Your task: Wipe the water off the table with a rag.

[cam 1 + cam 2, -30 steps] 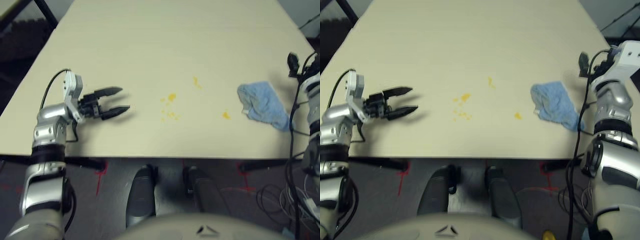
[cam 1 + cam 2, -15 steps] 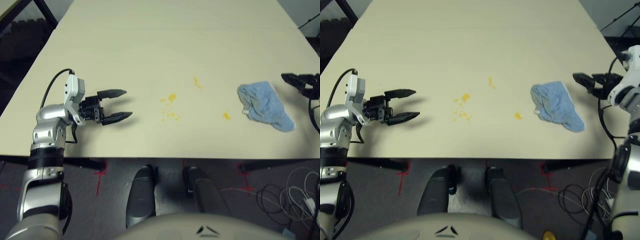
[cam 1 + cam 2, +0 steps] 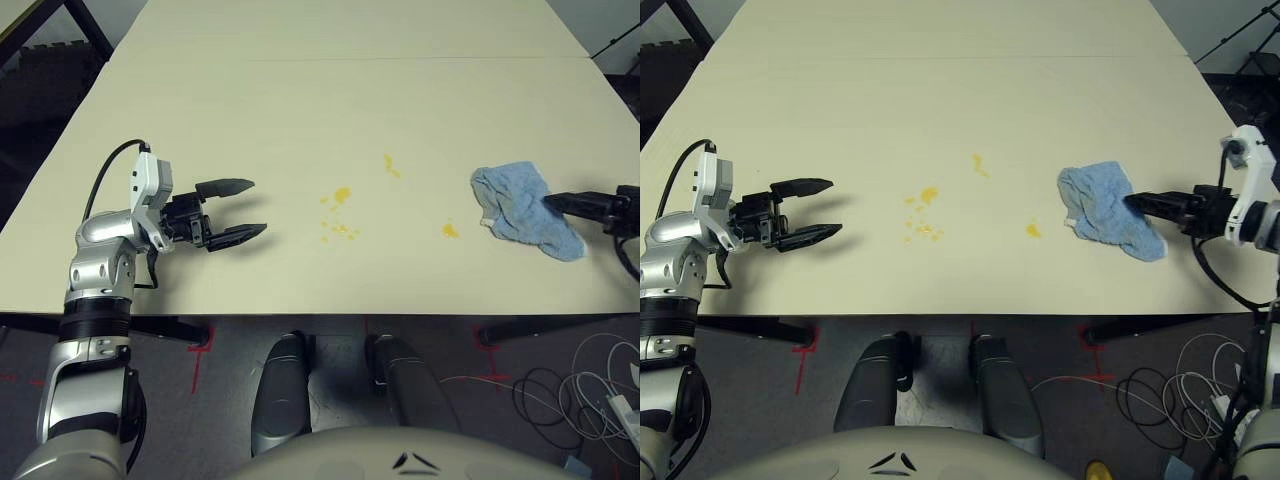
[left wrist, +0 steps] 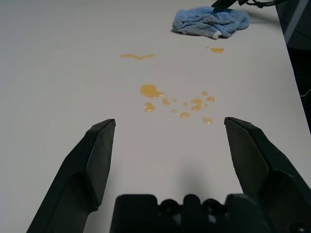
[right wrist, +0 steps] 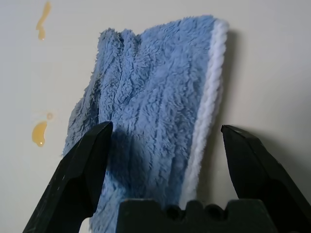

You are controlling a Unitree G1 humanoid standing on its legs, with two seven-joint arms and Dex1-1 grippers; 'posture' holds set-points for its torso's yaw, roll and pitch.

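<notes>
Rag (image 3: 1105, 209) under right tool (image 3: 1137, 201) tips, jaws wide open, gripping nothing; water (image 3: 922, 212) between rag and open, empty left tool (image 3: 820, 209)

The robot's forearms are jointed silver-metal segments with rounded, polished housings and black bands at the joints. Each wrist carries a small white block, and a thin black cable loops from it back along the arm. The left gripper (image 3: 228, 209) and the right gripper (image 3: 1145, 204) are matte black, each with two tapered, pointed fingers (image 4: 92, 165) on a black base that shows a row of small rounded knuckles.
</notes>
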